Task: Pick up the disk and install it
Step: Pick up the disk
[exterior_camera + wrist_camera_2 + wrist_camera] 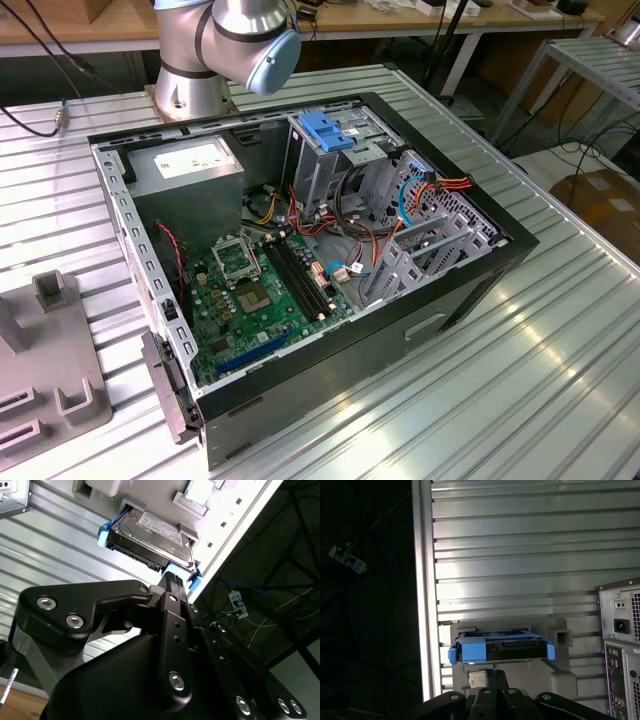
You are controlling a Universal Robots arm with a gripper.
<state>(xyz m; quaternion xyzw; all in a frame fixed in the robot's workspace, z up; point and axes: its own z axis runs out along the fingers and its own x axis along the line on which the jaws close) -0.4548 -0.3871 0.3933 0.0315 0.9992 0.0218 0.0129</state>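
Observation:
The disk [150, 535] [500, 647] is a grey-metal hard drive with a white label and blue carrier rails. It rests in a grey holder [560, 675] on the ribbed metal table, close to the table's edge. In both wrist views my black gripper [172, 580] [487, 682] hovers just short of the disk's near blue rail, apart from it or barely at it. In the exterior view the open computer case [480, 270] lies on the table, with the arm's base [200, 60] behind it.
Inside the case are a metal drive cage with a blue handle [325, 130], a grey power-supply box [185, 165], a green motherboard [260, 300] and loose cables. A grey slotted fixture [40, 370] stands at the exterior view's left. The case's rear panel [620, 655] stands near the holder.

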